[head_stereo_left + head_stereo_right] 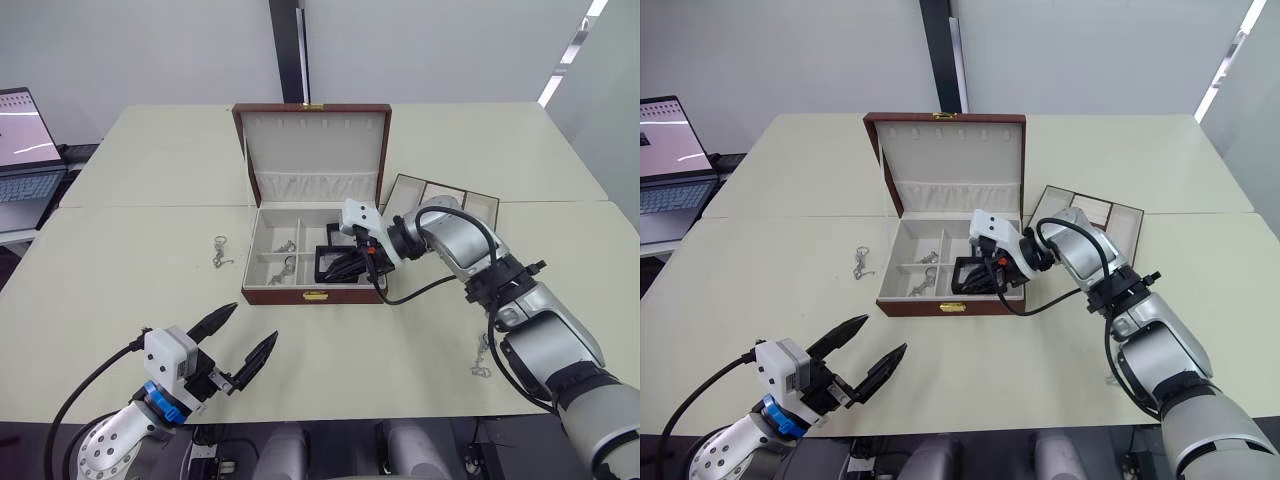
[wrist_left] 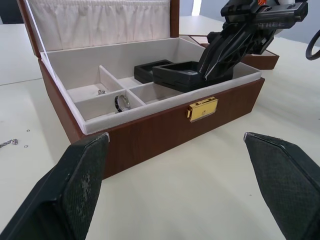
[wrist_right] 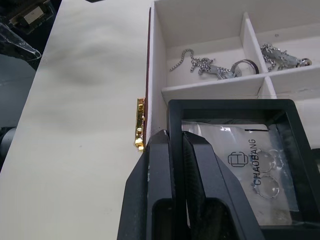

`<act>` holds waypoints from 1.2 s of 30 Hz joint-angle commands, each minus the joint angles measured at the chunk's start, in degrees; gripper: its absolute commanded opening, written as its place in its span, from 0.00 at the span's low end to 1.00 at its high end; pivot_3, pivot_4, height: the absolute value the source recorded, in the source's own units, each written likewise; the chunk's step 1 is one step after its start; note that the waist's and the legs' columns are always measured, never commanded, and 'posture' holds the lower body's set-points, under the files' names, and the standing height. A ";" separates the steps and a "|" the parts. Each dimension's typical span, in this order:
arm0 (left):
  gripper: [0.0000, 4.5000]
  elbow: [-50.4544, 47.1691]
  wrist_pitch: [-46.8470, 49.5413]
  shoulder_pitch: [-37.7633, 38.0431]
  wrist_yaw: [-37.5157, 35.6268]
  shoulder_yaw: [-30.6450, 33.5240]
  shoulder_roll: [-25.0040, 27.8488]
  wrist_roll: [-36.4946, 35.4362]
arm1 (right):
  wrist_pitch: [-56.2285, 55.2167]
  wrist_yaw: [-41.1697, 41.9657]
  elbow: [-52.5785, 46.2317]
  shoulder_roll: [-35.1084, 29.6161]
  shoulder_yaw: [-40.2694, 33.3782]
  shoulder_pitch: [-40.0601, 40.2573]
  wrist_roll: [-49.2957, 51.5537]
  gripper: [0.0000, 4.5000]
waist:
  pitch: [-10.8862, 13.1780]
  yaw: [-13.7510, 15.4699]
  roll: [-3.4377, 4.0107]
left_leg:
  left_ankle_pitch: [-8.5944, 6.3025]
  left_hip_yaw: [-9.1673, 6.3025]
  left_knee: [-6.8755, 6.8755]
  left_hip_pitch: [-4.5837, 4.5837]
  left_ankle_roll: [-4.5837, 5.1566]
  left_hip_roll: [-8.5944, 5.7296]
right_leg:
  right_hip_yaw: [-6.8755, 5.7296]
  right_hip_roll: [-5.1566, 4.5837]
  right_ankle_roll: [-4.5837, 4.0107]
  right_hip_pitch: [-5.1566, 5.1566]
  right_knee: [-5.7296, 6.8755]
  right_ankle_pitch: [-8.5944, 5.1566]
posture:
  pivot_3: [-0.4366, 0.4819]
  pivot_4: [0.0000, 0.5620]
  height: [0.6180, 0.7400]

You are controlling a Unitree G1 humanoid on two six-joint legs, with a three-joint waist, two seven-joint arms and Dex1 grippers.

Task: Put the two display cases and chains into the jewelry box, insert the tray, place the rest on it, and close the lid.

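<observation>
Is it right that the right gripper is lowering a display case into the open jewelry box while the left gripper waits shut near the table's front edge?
Not quite: the left gripper is open, fingers spread wide in the left eye view. The right gripper does grip a display case over the jewelry box.

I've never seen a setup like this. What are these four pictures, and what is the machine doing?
It is a two-armed robot. Two pictures come from cameras on its head, looking down at a table; the other two come from a camera on each wrist. On the table stands an open jewelry box, with a shallow tray to the right of it and loose chains lying beside it. The right gripper reaches into the box, shut on the edge of a black display case; a second case already lies inside. The left gripper hovers open in front of the box, holding nothing.
</observation>
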 commanded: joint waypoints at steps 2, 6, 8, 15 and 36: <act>1.00 0.33 -1.90 0.18 -0.58 0.60 -0.04 -0.15 | -0.86 0.31 0.15 0.51 -1.26 -1.40 -0.57 0.00 | 0.00 -0.01 0.00 | 0.00 0.00 0.00 0.00 0.00 0.00 | 0.00 0.00 0.00 0.00 0.00 0.00 | 0.48 0.27 1.00; 1.00 1.19 -2.47 -0.06 -0.92 0.56 -0.08 -0.32 | -0.79 0.23 0.70 0.72 -2.15 -1.80 -0.44 0.27 | 0.00 -0.02 0.00 | 0.00 0.00 0.00 0.00 0.00 0.00 | 0.00 0.00 0.00 0.00 0.00 0.00 | 0.48 0.27 1.00; 1.00 1.33 -2.52 -0.24 -0.95 0.46 -0.14 -0.47 | -0.77 0.23 0.83 0.73 -2.75 -2.10 -0.18 0.38 | 0.00 -0.03 0.00 | 0.00 0.00 0.00 0.00 0.00 0.00 | 0.00 0.00 0.00 0.00 0.00 0.00 | 0.48 0.27 1.00; 1.00 2.45 -0.71 -2.17 -0.48 0.89 0.74 -0.78 | -1.82 0.14 -0.45 -0.75 -7.68 -1.64 1.84 0.82 | 0.00 -0.02 0.00 | 0.00 0.00 0.00 0.00 0.00 0.00 | 0.00 0.00 0.00 0.00 0.00 0.00 | 0.48 0.27 1.00; 1.00 17.04 15.15 -21.25 -5.87 10.46 17.98 -6.34 | -6.42 -9.20 -19.02 -19.04 -38.59 34.51 13.66 1.00 | 0.00 -0.04 0.00 | 0.00 0.00 -0.02 -0.05 0.00 -0.02 | -0.02 0.02 0.01 0.02 -0.02 0.00 | 0.48 0.27 1.00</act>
